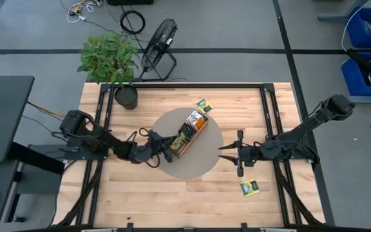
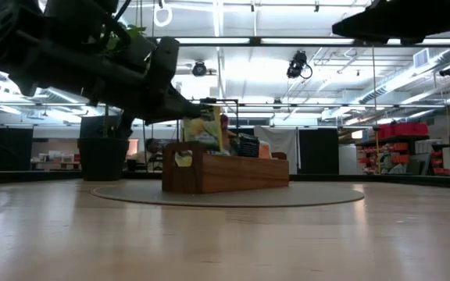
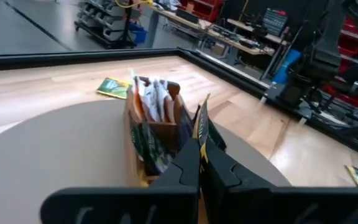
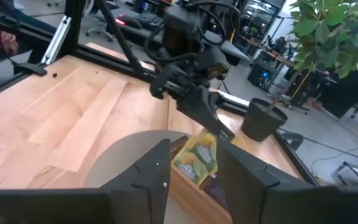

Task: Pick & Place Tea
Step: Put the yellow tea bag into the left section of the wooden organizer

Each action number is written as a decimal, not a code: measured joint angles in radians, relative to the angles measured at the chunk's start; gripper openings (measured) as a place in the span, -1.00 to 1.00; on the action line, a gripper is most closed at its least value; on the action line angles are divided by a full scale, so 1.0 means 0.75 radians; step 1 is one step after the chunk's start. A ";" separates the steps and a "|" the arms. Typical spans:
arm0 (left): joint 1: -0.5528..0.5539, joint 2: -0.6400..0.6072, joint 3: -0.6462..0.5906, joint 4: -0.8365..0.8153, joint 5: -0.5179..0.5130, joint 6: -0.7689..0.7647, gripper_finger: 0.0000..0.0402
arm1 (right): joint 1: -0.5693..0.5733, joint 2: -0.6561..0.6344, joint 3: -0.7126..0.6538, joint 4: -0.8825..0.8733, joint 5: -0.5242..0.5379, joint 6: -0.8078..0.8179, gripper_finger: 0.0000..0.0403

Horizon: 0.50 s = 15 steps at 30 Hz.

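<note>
Left wrist view | yellow-green packet (image 3: 201, 134) edge-on | face hidden

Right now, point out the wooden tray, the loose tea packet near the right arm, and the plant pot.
wooden tray (image 1: 200, 129), high view, on its long side wall.
loose tea packet (image 1: 249, 187), high view, on its flat face.
plant pot (image 1: 126, 96), high view, on its rim.

Wooden table with a round mat at its middle

The light wood table (image 1: 140, 187) carries a round grey mat (image 1: 201, 161), a potted plant (image 1: 111, 61) at a far corner, and two loose tea packets (image 1: 203, 105) (image 1: 249, 187) lying on bare wood.
</note>
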 joint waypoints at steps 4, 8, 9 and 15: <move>-0.010 0.023 0.008 -0.002 -0.042 -0.084 -0.99 | 0.000 0.000 0.000 -0.015 0.001 0.008 -0.32; -0.010 0.044 0.007 -0.038 -0.051 -0.137 -0.99 | 0.000 0.000 0.000 -0.026 0.001 0.018 -0.32; -0.010 0.049 0.009 -0.042 -0.054 -0.157 -0.99 | 0.000 0.001 0.000 -0.029 0.001 0.019 -0.32; -0.003 0.051 0.007 -0.086 -0.074 -0.196 -0.99 | -0.001 0.001 0.000 -0.029 0.001 0.011 -0.32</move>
